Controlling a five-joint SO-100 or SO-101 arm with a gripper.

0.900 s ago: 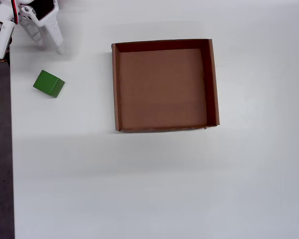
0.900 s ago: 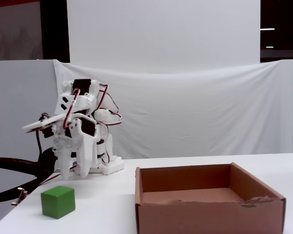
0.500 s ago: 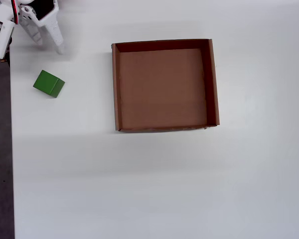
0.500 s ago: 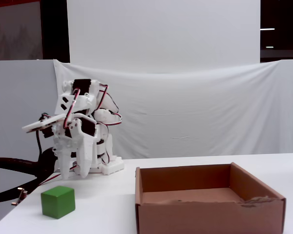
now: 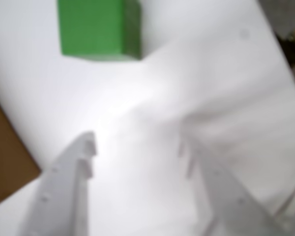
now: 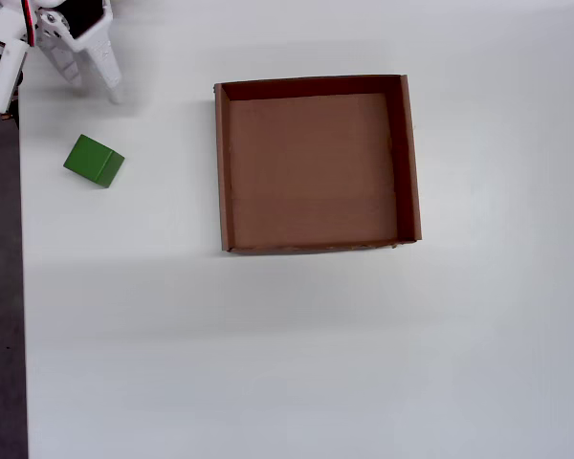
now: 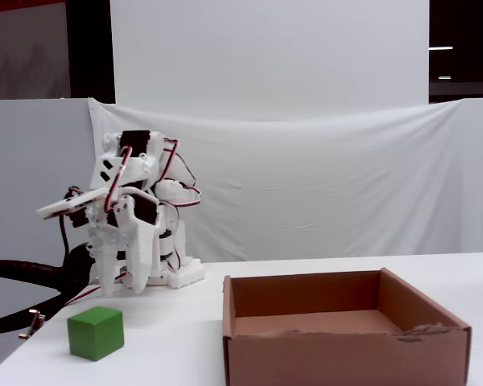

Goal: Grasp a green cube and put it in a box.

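Observation:
The green cube (image 6: 94, 160) lies on the white table near its left edge in the overhead view, left of the box (image 6: 408, 158). The box is a shallow brown cardboard tray with nothing in it. My gripper (image 6: 91, 81) hangs above the table just beyond the cube, open and empty, not touching it. In the wrist view the cube (image 5: 99, 29) sits at the top, ahead of the gripper (image 5: 137, 147), whose jaws stand wide apart. A box corner (image 5: 5, 167) shows at the left. In the fixed view the gripper (image 7: 106, 291) points down behind the cube (image 7: 96, 332), left of the box (image 7: 338, 354).
The table's left edge (image 6: 21, 287) runs close to the cube in the overhead view, with dark floor beyond. The arm's base (image 7: 173, 273) stands at the back left. A white cloth backdrop (image 7: 322, 201) hangs behind the table.

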